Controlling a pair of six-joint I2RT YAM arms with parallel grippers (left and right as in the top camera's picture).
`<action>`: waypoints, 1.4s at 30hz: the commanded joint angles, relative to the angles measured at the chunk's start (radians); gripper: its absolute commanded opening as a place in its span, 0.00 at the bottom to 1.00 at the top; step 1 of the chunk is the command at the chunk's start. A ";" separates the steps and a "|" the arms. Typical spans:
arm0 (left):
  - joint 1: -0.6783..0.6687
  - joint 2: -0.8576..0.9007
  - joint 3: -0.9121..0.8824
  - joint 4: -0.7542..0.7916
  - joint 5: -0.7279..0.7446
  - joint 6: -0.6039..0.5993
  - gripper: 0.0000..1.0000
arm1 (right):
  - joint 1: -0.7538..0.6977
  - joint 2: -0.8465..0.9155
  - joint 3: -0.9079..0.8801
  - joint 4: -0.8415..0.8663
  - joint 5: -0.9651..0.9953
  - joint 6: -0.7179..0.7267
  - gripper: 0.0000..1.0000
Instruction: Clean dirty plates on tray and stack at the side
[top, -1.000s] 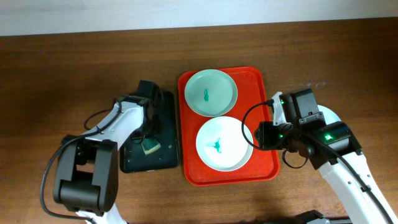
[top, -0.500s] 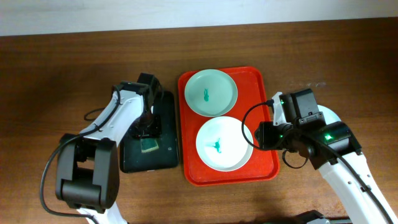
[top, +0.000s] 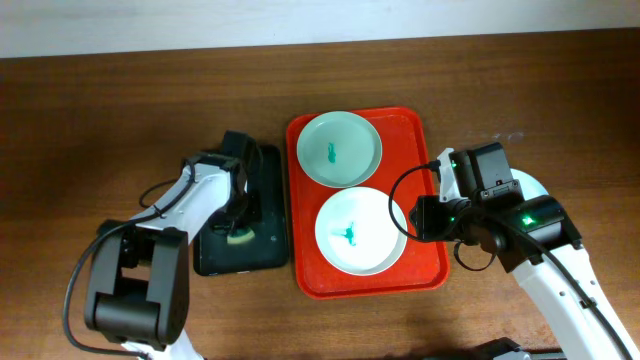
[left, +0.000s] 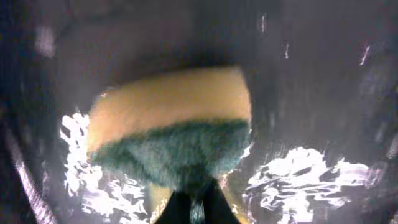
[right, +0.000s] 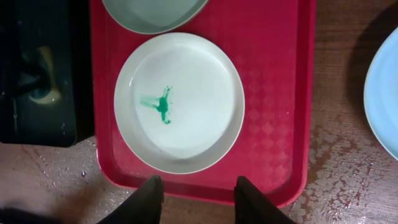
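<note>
On the red tray (top: 415, 135) lie two plates: a mint plate (top: 340, 148) at the far end and a white plate (top: 358, 230) nearer, each with a teal smear. The wrist view shows the white plate (right: 179, 102) and, on the wood at the right, the edge of a pale blue plate (right: 385, 93). My right gripper (right: 200, 200) hangs open over the tray's right side, holding nothing. My left gripper (left: 196, 208) is down in the black tray (top: 268, 175), shut on the green face of the yellow-and-green sponge (left: 171, 124).
The black tray (right: 37, 68) sits left of the red tray and is wet inside. Bare brown table wood lies left of it and along the front edge. A white wall strip runs along the far edge. My right arm (top: 540, 235) covers the table right of the red tray.
My left gripper opened and drew back off the sponge, then came forward onto it again and shut. The right arm and the plates have not moved.
</note>
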 joint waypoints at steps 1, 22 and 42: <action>-0.003 -0.004 0.091 -0.097 -0.004 0.047 0.00 | 0.000 -0.001 0.008 -0.004 -0.002 -0.010 0.39; -0.015 -0.098 0.174 -0.153 0.023 0.066 0.00 | -0.009 0.252 0.007 -0.020 -0.017 0.070 0.45; -0.111 -0.127 0.205 -0.135 0.179 0.064 0.00 | -0.156 0.486 -0.142 0.295 -0.143 -0.135 0.45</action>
